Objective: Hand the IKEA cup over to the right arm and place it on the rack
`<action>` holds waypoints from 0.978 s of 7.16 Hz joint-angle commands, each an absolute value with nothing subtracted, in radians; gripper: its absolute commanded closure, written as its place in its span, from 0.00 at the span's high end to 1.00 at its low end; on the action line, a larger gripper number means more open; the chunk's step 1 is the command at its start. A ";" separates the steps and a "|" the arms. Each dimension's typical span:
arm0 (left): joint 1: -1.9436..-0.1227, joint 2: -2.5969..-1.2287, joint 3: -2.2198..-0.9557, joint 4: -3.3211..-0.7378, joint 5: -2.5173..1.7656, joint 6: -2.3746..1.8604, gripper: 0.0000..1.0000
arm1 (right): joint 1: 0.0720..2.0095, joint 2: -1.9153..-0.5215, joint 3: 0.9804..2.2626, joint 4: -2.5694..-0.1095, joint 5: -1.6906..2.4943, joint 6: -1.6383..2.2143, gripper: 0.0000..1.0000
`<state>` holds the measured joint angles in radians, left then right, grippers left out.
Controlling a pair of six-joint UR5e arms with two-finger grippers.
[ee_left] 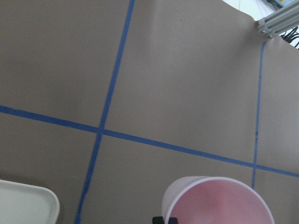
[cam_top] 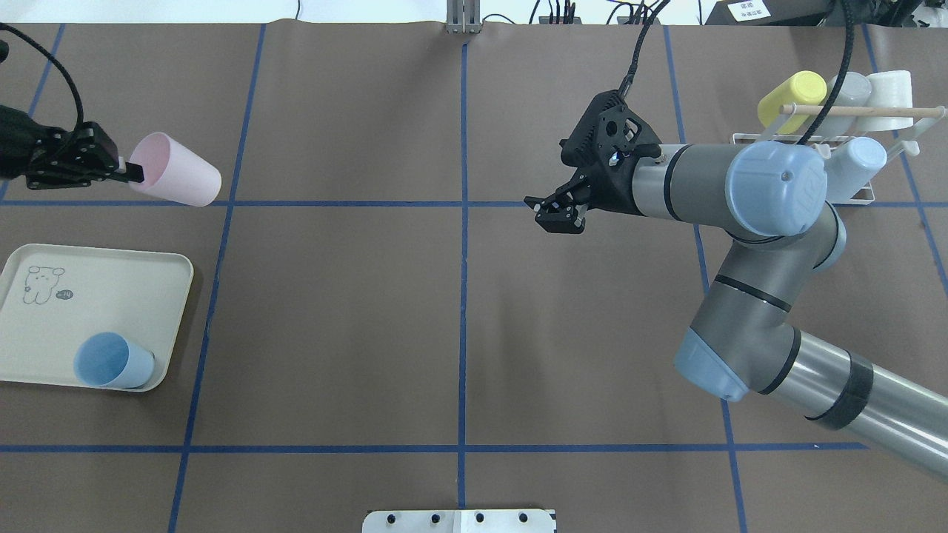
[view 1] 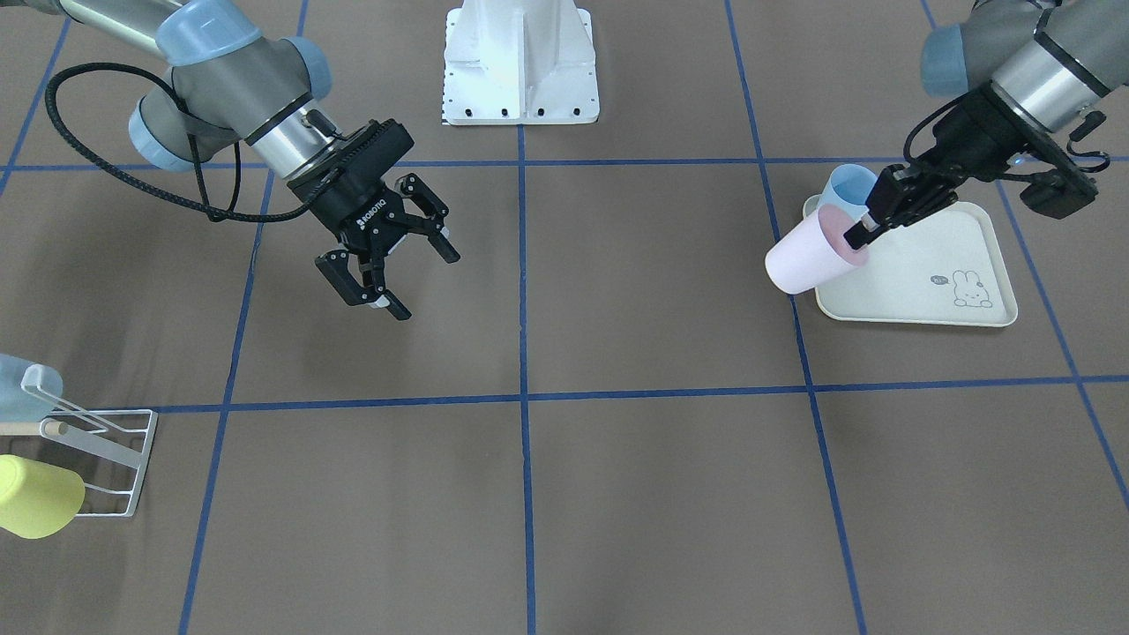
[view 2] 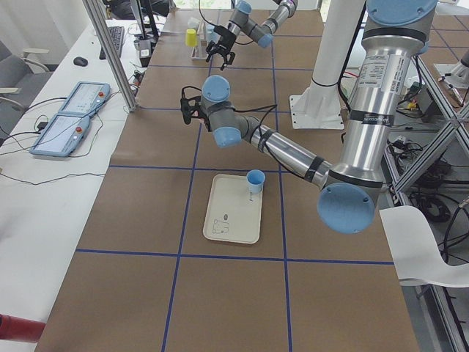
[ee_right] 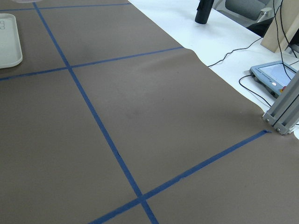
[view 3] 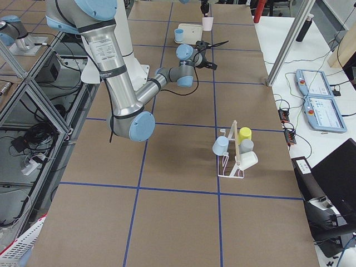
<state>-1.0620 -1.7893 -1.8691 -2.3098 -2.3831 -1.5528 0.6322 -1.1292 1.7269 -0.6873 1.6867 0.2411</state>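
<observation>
Pinching rim of pink cup point(view 1: 807, 257) w/ L gripper point(view 1: 864, 227), aloft; R gripper point(view 1: 424, 285) wide open.

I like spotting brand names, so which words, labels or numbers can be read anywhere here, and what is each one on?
"ROBOTIQ": white letters on the black body of the right gripper, seen in the front-facing view.
On the tray, a dark bubble beside the rabbit drawing: marks too small to read.
A white label at the overhead view's top edge: too blurred to read.
The pink cup in the left gripper: no text visible.
</observation>
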 commanded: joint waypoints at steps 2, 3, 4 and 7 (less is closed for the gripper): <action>-0.960 -1.997 -1.838 -2.315 -2.395 -1.877 0.00 | 0.585 -1.054 1.718 -0.638 1.678 0.242 1.00; -0.960 -2.035 -1.829 -2.315 -2.395 -1.917 0.00 | 0.572 -1.048 1.718 -0.634 1.677 0.244 1.00; -0.947 -2.063 -1.815 -2.313 -2.392 -1.945 0.00 | 0.559 -1.046 1.717 -0.586 1.649 0.241 0.98; -0.851 -2.108 -1.793 -2.313 -2.253 -1.948 0.00 | 0.505 -1.046 1.712 -0.488 1.555 0.213 0.97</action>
<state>-0.8763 -2.0977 -1.7988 -2.3133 -2.2828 -1.9451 0.5145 -1.0480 1.7114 -0.5050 1.5754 0.2280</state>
